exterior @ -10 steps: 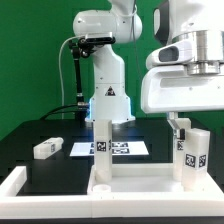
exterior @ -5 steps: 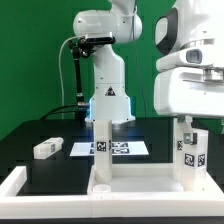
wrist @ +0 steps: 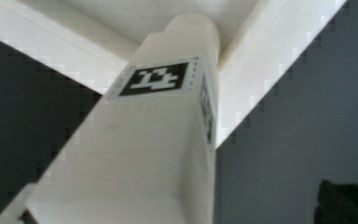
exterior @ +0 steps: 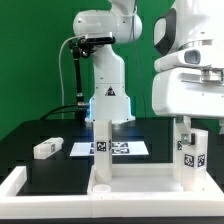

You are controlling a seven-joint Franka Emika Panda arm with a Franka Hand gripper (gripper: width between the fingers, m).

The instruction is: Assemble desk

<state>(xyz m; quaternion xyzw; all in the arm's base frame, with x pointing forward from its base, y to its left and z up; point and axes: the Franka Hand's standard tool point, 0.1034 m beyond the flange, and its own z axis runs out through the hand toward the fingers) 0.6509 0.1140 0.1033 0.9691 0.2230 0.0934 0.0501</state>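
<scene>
My gripper (exterior: 186,119) hangs wide over the leg (exterior: 188,156) at the exterior view's right, gripping nothing I can see. The slab (exterior: 135,186) lies at the counter's (exterior: 25,140) near edge. A loose leg (exterior: 45,148) lies well apart from it. The parts look light, stiff and smooth. I'd pinch a leg across its flat sides, near the middle.

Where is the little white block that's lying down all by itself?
In the exterior view the loose leg lies on the black table at that view's left, beside the marker board, apart from it.
</scene>
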